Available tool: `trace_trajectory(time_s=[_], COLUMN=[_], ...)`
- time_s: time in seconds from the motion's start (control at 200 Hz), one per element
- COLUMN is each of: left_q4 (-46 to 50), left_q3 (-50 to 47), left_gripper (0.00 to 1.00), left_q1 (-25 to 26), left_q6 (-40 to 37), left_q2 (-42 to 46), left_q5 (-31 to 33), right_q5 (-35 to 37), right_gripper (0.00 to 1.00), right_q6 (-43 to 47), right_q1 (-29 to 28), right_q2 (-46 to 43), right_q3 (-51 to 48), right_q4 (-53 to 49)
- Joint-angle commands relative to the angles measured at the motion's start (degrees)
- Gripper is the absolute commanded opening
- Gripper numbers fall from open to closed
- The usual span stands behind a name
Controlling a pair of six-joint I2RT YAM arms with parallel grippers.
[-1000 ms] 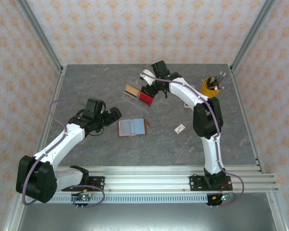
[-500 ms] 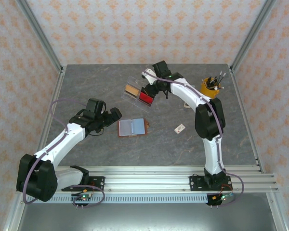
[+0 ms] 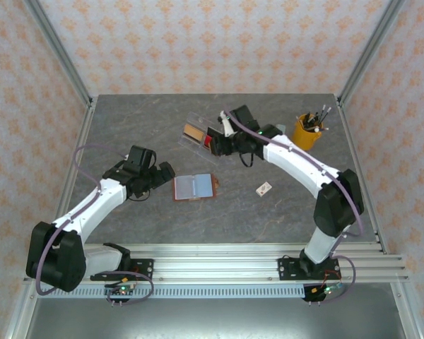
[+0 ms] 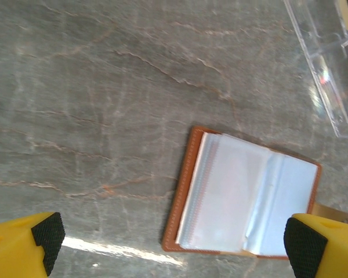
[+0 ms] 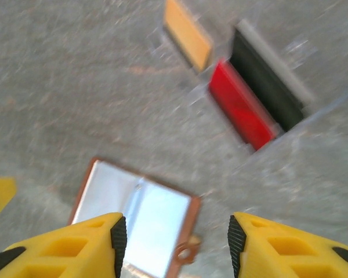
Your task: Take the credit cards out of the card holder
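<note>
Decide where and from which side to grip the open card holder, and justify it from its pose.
The card holder lies open and flat on the table, so only its thin edge offers a pinch. The best spot is probably the brown leather rim nearest the left gripper, approached low from that side.

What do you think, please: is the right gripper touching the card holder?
Apart: the top view shows table between right gripper and card holder.
</note>
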State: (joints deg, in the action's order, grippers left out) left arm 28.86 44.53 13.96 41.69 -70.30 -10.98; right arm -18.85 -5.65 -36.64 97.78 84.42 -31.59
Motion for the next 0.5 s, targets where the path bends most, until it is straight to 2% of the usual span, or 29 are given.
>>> trace_trajectory(time_s=[0.0,0.23,0.495], left_q4=[2.8,4.5,4.3], left_q3=[1.7,1.4,0.4], left_gripper=[1.0,1.0,1.0], left_q1=[-1.3,-3.3,-4.8], left_q6=[-1.3,-0.8,0.0], left_q2=[-0.2,0.4,0.7], left_q5=[5.0,7.1,6.1], right_q5=[2.0,3.0,6.8], right_gripper=[0.52,0.6,0.62], right_q6=[-5.8,-9.1,-10.3], right_q1=[-5.3,-12.1,-14.4], right_q2=[1.4,9.8,19.3], right_q3=[-0.9,1.3,6.9], right_q4=[-3.1,-1.3,-5.2])
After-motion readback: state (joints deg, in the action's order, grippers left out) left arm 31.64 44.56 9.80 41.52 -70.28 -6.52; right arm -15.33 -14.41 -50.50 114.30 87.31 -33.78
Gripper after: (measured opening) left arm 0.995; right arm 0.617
